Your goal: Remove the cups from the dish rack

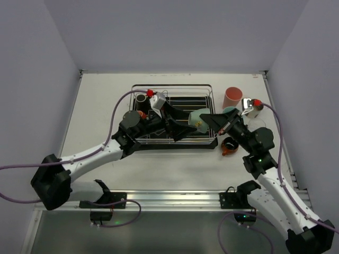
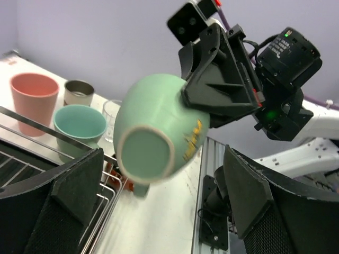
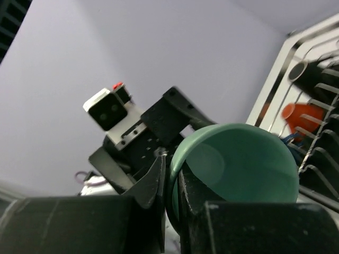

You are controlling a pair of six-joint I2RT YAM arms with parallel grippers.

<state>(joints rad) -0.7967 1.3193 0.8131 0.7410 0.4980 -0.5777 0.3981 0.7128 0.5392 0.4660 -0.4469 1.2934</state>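
R gripper [image 3: 172, 174] is clamped on the rim of a mint-green mug [image 2: 159, 121], one finger inside the mouth, one outside. The mug lies tipped on its side in the air over the right end of the dish rack [image 1: 185, 87], base toward the L wrist cam. Smooth matte ceramic w/ a rounded body, a pale unglazed foot ring and the handle pointing down. There's a small gold mark on its side, too blurred to read. Its inside is bare.

L gripper [image 1: 179, 129] is spread wide, black ribbed pads either side of the mug w/ gaps, not touching it.

The rack is silver wire on a black tray. An orange cup [image 3: 296, 116] sits among the dividers and a cream-rimmed cup [image 1: 141, 98] in the far-left corner.

On the table [image 1: 175, 169] right of the rack, all upright: pink tumbler [image 2: 34, 100], shiny metal cup [image 2: 79, 92], a wider mint cup [image 2: 79, 124], clear glass [image 2: 111, 114]. A black-and-orange cup [image 1: 229, 145] lies nearer the arms.
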